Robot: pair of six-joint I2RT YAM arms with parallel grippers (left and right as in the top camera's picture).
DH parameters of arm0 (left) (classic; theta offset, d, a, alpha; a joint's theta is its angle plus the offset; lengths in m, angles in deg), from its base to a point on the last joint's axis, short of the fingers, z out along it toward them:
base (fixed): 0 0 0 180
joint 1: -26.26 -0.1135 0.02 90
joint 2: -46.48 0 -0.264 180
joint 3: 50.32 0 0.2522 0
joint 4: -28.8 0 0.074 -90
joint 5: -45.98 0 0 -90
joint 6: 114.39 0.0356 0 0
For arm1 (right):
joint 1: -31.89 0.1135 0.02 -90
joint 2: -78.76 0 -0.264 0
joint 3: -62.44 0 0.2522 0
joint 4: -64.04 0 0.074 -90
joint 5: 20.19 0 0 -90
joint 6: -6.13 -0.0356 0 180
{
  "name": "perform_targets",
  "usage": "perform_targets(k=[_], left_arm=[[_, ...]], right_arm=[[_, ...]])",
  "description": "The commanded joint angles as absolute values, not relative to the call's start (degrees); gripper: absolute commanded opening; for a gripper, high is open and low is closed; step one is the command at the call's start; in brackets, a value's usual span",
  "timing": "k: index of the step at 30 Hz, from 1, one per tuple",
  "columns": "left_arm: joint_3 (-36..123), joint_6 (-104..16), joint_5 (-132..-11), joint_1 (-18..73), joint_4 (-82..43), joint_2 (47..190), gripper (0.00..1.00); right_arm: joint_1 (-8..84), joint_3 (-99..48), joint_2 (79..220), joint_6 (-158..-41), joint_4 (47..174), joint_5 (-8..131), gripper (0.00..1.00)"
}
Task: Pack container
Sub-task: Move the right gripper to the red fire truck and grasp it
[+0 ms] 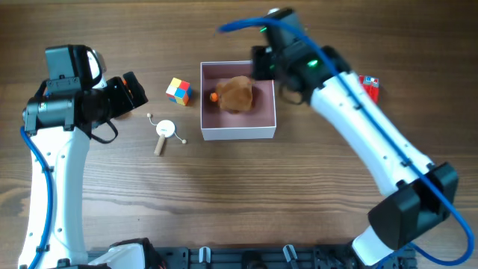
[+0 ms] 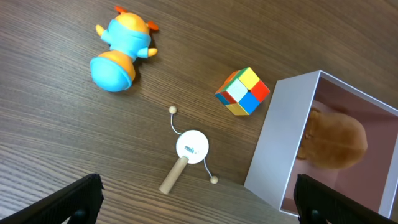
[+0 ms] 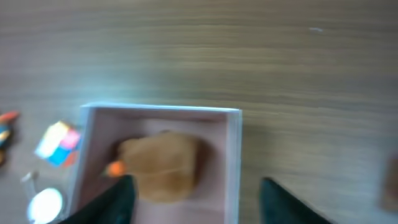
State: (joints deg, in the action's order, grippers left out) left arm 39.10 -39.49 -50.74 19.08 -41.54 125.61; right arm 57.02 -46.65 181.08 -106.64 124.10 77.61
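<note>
The container (image 1: 239,134) is a square white box with a pink inside, at the table's middle. A brown plush toy (image 1: 236,94) with an orange bit lies in it. My right gripper (image 3: 196,193) is open and empty above the box's far right part; it also shows in the overhead view (image 1: 264,64). The right wrist view is blurred and shows the container (image 3: 235,155) and the plush (image 3: 161,165). My left gripper (image 2: 199,202) is open and empty, left of the box. It looks down on the container's wall (image 2: 277,146).
A coloured puzzle cube (image 1: 178,91) and a small wooden hand drum with beads on strings (image 1: 165,131) lie left of the box. A blue and orange toy (image 2: 118,46) lies further left. A red object (image 1: 370,86) lies at the right, beside my right arm.
</note>
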Motion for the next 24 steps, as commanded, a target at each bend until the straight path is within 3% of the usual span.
perform_targets(k=[1,9,14,24], left_arm=[[40.17,-38.11,-50.17,19.35,-41.39,125.61,1.0],[40.19,-38.11,-50.17,19.35,-41.41,125.61,1.0],[40.19,-38.11,-50.19,19.35,-41.41,125.61,1.0],[40.17,-38.11,-50.17,19.35,-41.41,125.61,1.0]], right_arm=[[45.91,-46.45,182.09,-108.28,127.73,79.92,0.77],[25.24,-46.43,183.24,-98.42,131.12,65.58,0.9],[22.77,-45.6,185.25,-95.47,132.54,66.76,0.91],[22.63,-38.48,191.79,-99.25,130.27,71.07,0.85]])
